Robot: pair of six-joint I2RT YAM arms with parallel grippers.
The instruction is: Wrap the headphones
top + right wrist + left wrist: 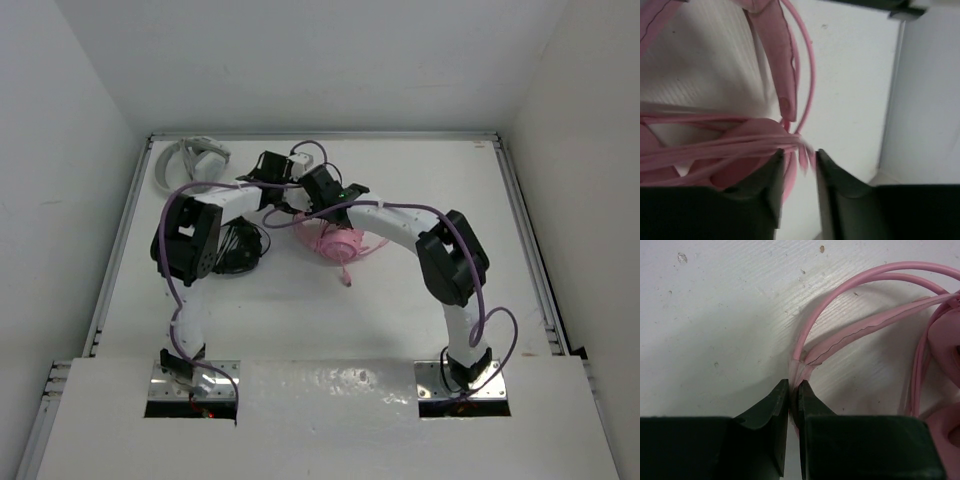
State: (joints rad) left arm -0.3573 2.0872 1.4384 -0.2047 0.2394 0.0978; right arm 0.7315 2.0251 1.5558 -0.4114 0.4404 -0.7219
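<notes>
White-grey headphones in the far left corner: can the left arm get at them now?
Probably not yet: the white-grey headphones lie near, seemingly unblocked, but the left arm's jaws are shut on the pink over-ear headphones' thin headband; it must let go first.

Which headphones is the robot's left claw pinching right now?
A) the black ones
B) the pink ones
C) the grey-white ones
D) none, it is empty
B: the left wrist view shows the left gripper shut tight on a thin pink band that belongs to the pink headphones.
</notes>
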